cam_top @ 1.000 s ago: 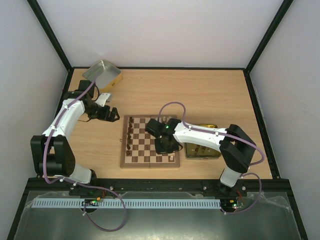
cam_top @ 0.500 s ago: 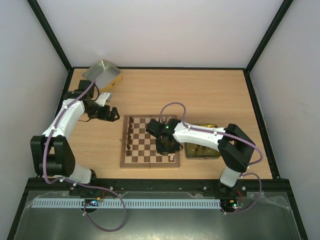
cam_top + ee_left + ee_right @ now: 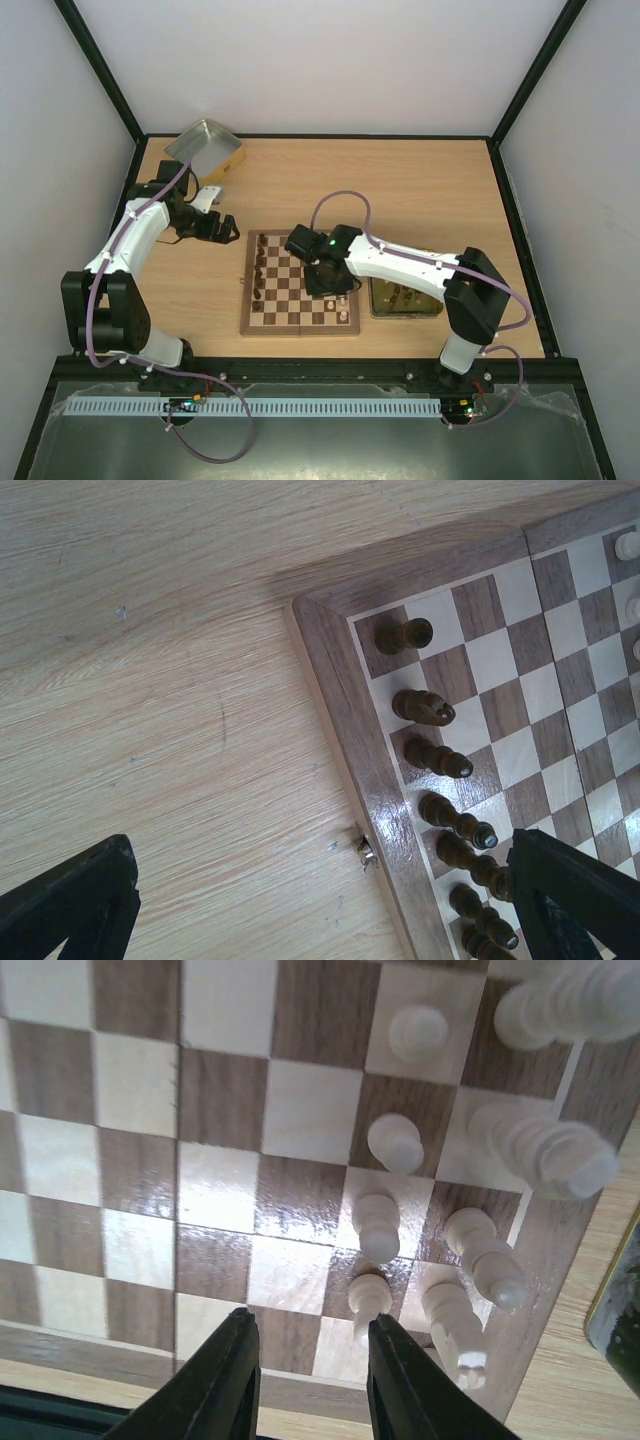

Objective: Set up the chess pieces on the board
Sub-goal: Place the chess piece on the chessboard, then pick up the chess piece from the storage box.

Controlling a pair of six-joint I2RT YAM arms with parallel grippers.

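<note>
Silver tin (image 3: 205, 148): It sits at the far left corner of the table (image 3: 400, 180). Its open side shows.

Left gripper (image 3: 225, 228): It hangs over the bare table, just left of the board's far left corner. Its two fingers are wide apart. Nothing is between them.

Dark pieces (image 3: 405, 633): They stand in one line down the left edge of the board. Each one is upright on its own square.

Board (image 3: 290, 300): It lies flat in the middle of the table, near the front edge. It sits between the two arms. Most of the squares in its middle are bare.

Right gripper (image 3: 310, 1360): It hangs over the right part of the board and points down. Its fingers are a little way apart and are not clamped on anything. One small white piece stands on its square right at the tip of one finger. It is too close to tell if they touch.

White pieces (image 3: 395, 1140): They stand upright at the right edge of the board in two lines, side by side. The small ones are in the inner line. The tall ones are in the outer line, by the rim.

Gold tin (image 3: 400, 300): It lies just right of the board. The right arm covers part of it.
</note>
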